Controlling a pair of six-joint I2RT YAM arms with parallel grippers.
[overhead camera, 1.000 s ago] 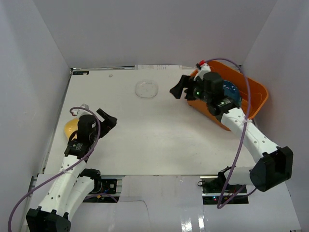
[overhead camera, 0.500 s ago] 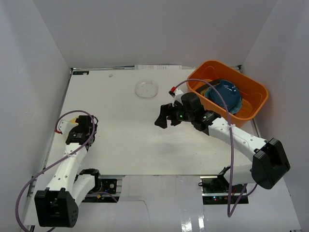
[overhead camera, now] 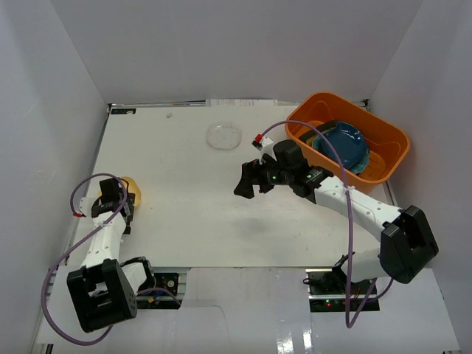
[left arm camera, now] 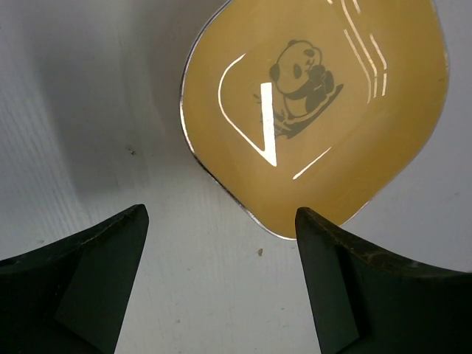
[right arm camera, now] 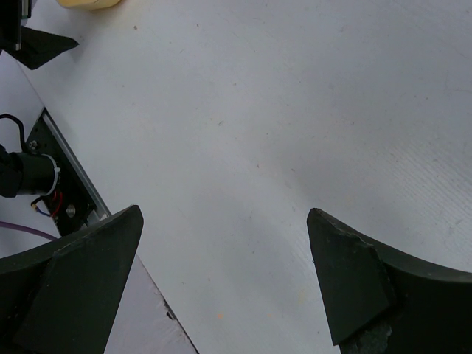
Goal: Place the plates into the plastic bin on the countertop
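Observation:
A small yellow plate [overhead camera: 133, 190] with a panda print [left arm camera: 313, 103] lies on the white countertop [overhead camera: 199, 199] at the far left. My left gripper [overhead camera: 110, 193] hangs over it, open and empty, with the plate's near edge just beyond its fingertips [left arm camera: 221, 280]. The orange plastic bin [overhead camera: 389, 140] stands at the back right and holds stacked plates, a dark-blue one [overhead camera: 345, 144] on top. My right gripper [overhead camera: 247, 181] is open and empty over the middle of the countertop [right arm camera: 225, 284], left of the bin. The yellow plate's edge shows in the right wrist view [right arm camera: 88, 3].
A clear round lid or dish [overhead camera: 224, 136] lies at the back centre. White walls close in the sides and back. The table's front edge and mounting hardware [right arm camera: 44, 184] show in the right wrist view.
My right gripper came out of the bin and moved left and forward over the table's middle. My left arm swung left and toward the front, so its gripper now sits over the yellow plate.

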